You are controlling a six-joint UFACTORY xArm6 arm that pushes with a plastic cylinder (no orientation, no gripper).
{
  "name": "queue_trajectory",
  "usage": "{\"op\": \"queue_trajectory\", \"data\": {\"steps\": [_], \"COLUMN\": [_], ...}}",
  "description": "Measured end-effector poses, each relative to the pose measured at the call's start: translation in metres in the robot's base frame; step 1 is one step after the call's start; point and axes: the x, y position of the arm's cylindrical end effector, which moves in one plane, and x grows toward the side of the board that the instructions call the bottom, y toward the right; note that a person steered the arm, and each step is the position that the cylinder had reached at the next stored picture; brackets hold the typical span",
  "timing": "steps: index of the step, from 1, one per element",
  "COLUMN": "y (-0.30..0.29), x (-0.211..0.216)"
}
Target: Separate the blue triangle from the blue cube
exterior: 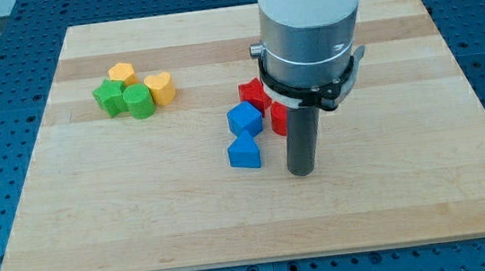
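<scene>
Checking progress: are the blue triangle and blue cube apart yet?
Not apart. The blue triangle sits right against the blue cube, no visible gap. My tip is right of the triangle.

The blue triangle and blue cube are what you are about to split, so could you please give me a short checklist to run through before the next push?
1. Blue triangle and blue cube both in view: ok.
2. Already apart: not ok, the triangle sits right against the cube's lower side.
3. My tip located: ok, on the board at the view's right of the triangle, not touching it.
4. Room to push the triangle toward the view's left or bottom: ok, bare wooden board there.
5. Red blocks out of the way: not ok, they crowd the cube's upper right, one partly behind the rod.
6. Green and yellow blocks out of the way: ok, far at the view's upper left.
</scene>
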Motion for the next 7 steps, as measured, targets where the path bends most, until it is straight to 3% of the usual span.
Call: {"op": "queue_trajectory", "data": {"steps": [3,4,5,6,7], "y": [-0.02,-0.079,-0.141,-0.118,-0.076], "x": [0.0,0.0,-0.027,-0.064,-0.043]}}
